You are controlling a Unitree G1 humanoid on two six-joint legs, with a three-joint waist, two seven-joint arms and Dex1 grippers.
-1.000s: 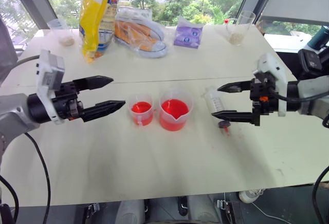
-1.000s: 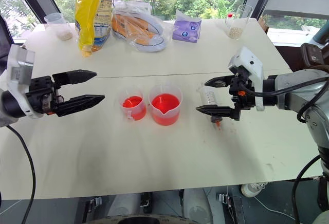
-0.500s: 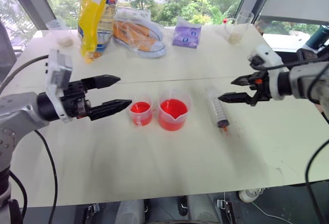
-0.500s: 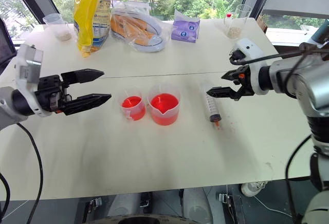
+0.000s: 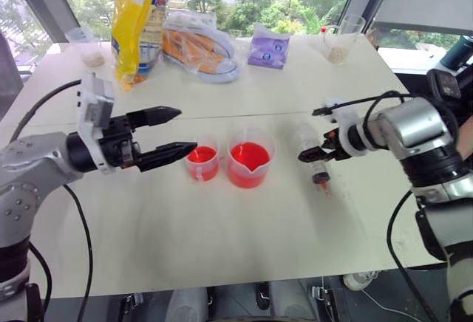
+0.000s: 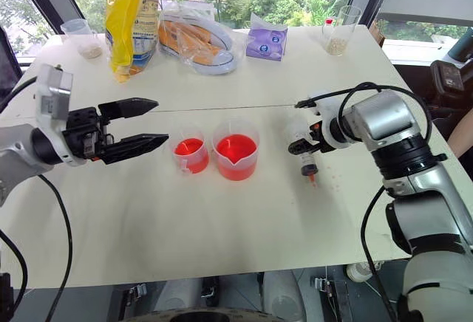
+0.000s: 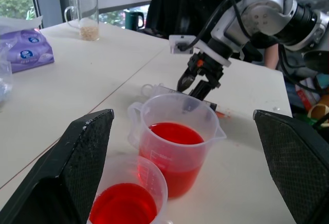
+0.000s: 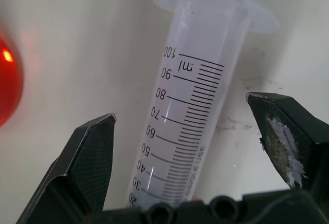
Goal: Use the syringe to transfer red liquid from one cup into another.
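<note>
1. Table point(image 5: 222, 233): wide pale top, near half bare in front of the cups, so open room there. Clutter sits along the far edge by the windows: yellow bag point(image 5: 138, 23), clear bag of orange snacks point(image 5: 201, 50), purple pack point(image 5: 269, 47), grain cups at the far left point(image 5: 89, 47) and far right point(image 5: 344, 40).
2. Room: windows with green trees behind the table; a person in dark clothing point(image 7: 205, 3) sits past the far right side in the left wrist view.
3. Left gripper point(image 5: 171, 131): hovers level above the table left of the cups, black fingers spread wide, nothing between them, tips just short of the smaller cup point(image 5: 202, 162).
4. Right gripper point(image 6: 298, 125): tilted down over the syringe point(image 8: 193, 106), fingers wide apart and straddling the barrel. Right wrist view shows a gap on both sides of the barrel, no contact, nothing gripped.
5. Spouted cup point(image 5: 250, 159): mid-table, about half full of red liquid point(image 5: 250, 156), spout towards the robot. Smaller cup stands just beside it on the left, also with red liquid in it.
6. Syringe: lies flat on the table right of the spouted cup, apart from it, red-orange tip point(image 5: 323, 186) towards the near edge, flange end away. Barrel looks clear.
</note>
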